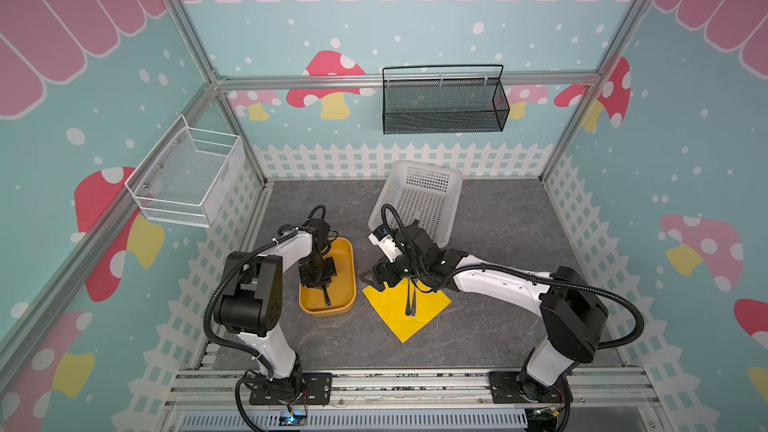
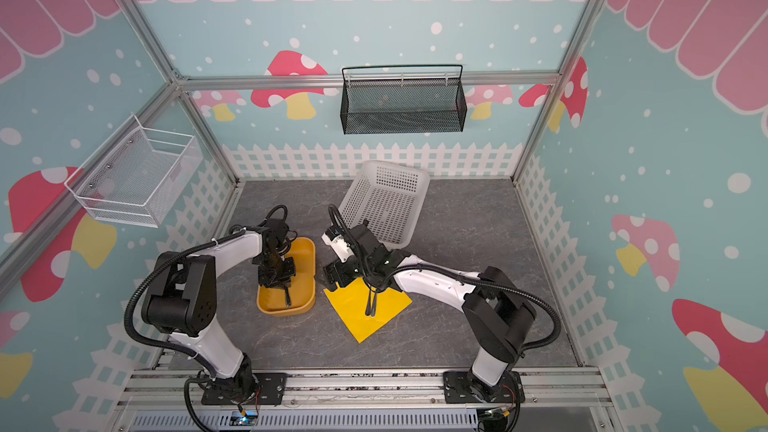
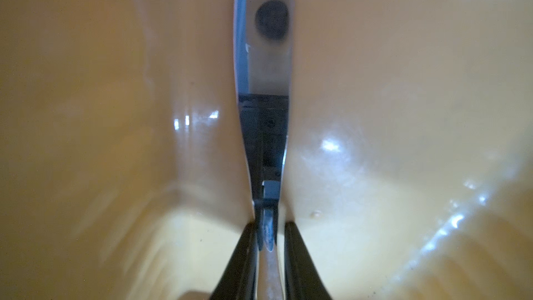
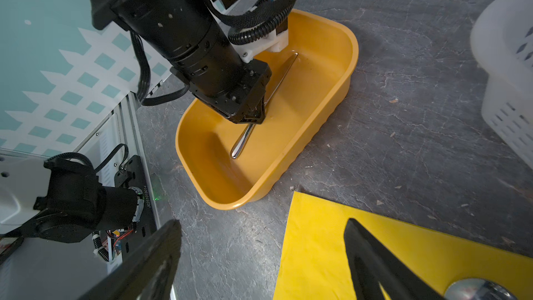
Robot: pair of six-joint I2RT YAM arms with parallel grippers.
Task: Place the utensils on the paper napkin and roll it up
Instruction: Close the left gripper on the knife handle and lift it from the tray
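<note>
Grey worktop [image 1: 498, 222] carries the orange tray [image 4: 302, 88] where the left jaws sit close around the knife [image 4: 242, 142], grip uncertain, so its slick handle may slip on lifting; right jaws gape over the napkin [image 1: 390, 315].

Both arms lean inward from their bases at the near edge in both top views. The left arm [image 1: 286, 243] rises, bends at a black elbow and sends its white forearm away from the base. Its wrist turns sharply, so the left gripper [image 1: 322, 284] points straight down. The black fingers [image 3: 242, 261] stand close together with only a narrow slot between them. The right arm [image 1: 498, 280] folds at its own black elbow and stretches a white forearm low and nearly level toward the middle. Its wrist is cocked, and the right gripper [image 4: 263, 222] tilts downward with its jaws spread wide apart.
</note>
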